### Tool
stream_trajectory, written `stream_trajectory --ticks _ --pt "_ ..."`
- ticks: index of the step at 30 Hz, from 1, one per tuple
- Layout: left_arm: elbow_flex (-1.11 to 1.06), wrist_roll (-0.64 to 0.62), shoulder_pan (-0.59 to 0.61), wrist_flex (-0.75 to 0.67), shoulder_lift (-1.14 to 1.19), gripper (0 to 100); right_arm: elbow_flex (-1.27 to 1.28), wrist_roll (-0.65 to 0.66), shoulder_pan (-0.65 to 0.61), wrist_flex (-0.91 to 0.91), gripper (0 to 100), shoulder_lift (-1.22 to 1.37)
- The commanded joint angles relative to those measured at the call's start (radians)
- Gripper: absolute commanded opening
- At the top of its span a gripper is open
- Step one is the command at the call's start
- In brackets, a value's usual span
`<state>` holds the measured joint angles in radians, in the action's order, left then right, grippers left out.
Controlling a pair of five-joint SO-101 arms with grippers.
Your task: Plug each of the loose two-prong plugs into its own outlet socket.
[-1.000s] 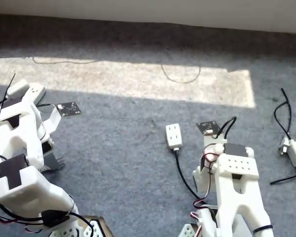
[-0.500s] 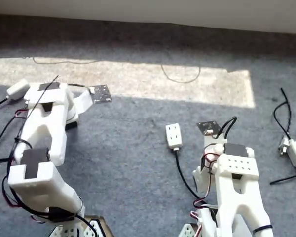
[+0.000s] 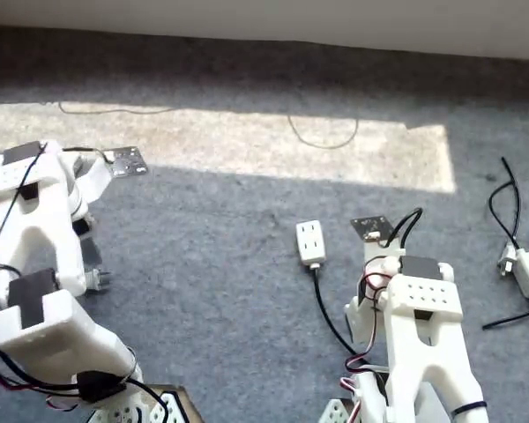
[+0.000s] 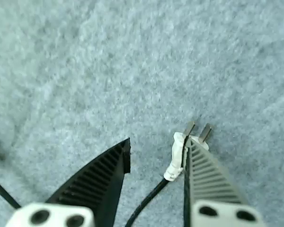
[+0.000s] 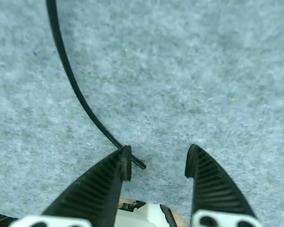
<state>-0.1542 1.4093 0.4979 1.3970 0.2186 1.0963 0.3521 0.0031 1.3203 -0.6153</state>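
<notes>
I am looking down on a grey carpet that covers the whole working surface. A broad band of sunlight crosses it from side to side, and the carpet nearer the arms lies in shade. Along the far edge runs a pale wall with a dark strip of shadow at its foot. A thin cable loops loosely over the sunlit part.

The left arm is folded low at its side of the carpet. In its wrist view, the left gripper is released, its jaws spread wide above the carpet. A white two-prong plug sits against the inner face of one finger, well apart from the other. Its prongs point away from the gripper, and its plug lead trails back between the fingers. I cannot tell whether the plug rests on the carpet.

A white outlet socket lies face up near the middle, just beside the right arm. Its socket lead runs back toward that arm's base. The right gripper also hangs released over bare carpet, with a black cord ending beside one fingertip.

Far to the right lies another white fitting with a dark wire. I cannot tell whether it is a plug or a socket.
</notes>
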Motion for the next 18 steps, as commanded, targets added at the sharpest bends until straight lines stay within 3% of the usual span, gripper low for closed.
stream_trajectory --ticks 1,6,13,18 --pt "0.033 0.437 0.119 0.029 -0.035 21 -0.004 0.002 0.005 -0.007 19.1 -0.013" --pt "-0.008 0.459 0.139 0.020 -0.033 21 -0.004 0.002 0.008 -0.002 19.1 -0.013" --pt "-0.223 0.460 0.139 -0.199 -0.038 21 -0.002 0.000 0.012 0.001 19.1 -0.012" --pt "-0.286 0.460 0.142 -0.265 -0.041 21 -0.002 0.000 0.012 0.001 19.1 -0.012"
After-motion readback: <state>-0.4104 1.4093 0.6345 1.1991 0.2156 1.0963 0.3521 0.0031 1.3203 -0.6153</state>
